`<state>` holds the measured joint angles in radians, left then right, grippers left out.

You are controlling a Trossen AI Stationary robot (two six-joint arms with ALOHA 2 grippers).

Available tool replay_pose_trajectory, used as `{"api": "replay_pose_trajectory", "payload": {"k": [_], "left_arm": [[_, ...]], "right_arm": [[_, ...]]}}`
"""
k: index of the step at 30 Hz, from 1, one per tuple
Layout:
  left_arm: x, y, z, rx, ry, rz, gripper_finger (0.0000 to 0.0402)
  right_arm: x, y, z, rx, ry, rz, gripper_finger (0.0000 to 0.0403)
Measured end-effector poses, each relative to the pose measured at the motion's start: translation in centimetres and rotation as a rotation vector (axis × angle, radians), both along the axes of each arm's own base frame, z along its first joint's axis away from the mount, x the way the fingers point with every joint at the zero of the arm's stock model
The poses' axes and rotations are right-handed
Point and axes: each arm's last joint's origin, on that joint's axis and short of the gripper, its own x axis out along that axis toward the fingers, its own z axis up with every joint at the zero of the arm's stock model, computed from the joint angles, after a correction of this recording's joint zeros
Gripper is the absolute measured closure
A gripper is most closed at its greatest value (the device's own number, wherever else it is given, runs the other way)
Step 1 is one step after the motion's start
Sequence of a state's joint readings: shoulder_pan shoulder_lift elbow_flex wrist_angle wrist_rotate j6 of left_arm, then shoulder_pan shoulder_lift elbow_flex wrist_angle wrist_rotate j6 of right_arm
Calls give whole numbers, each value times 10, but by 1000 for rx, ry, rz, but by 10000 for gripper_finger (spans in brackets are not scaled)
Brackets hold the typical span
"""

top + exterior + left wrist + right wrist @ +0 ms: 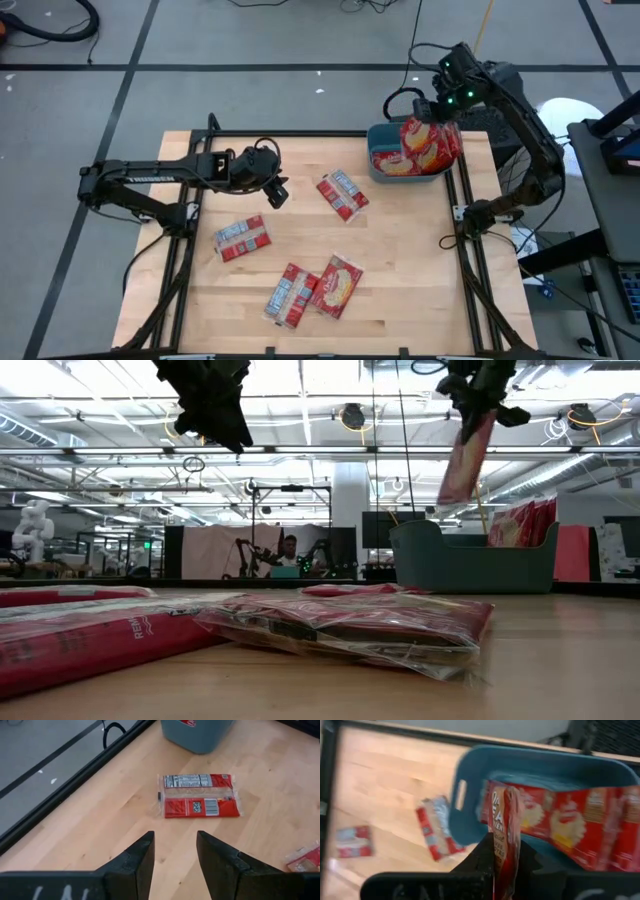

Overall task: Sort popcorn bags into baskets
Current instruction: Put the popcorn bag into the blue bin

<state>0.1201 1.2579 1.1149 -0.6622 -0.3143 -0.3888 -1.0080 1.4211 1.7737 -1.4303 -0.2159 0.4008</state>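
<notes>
High view: four popcorn bags (343, 194) lie spread over the table.

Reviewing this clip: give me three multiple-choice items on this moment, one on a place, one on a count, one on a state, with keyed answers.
1. Where is the bin?
A. table's far right corner
B. table's middle
C. the floor

2. How many popcorn bags lie loose on the table?
A. one
B. four
C. nine

3. The right tool is:
A. open, empty
B. shut on a bag
C. out of sight

Answers: 1 A, the high view shows it there. 2 B, four lie flat outside the bin. 3 B, a bag hangs from it above the bin.
</notes>
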Motion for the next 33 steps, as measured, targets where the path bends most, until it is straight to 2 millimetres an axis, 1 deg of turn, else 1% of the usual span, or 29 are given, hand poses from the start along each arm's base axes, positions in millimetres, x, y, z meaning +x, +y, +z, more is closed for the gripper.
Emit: {"api": "replay_pose_trajectory", "payload": {"k": [7,18,23,29,33], "left_arm": [[0,1,0,11,7,-7,252],[0,1,0,-4,-3,10,252],[0,1,0,-5,-3,11,252],[0,1,0,-5,-4,11,252],[0,1,0,-5,-4,11,252]], "right_arm": [[-1,-7,-10,-37,194,16,387],[1,-17,-22,-18,350,4,387],[1,-18,-25,-20,378,-30,387],[3,-20,-45,32,403,-25,387],[8,-19,-58,41,411,-4,387]]}}
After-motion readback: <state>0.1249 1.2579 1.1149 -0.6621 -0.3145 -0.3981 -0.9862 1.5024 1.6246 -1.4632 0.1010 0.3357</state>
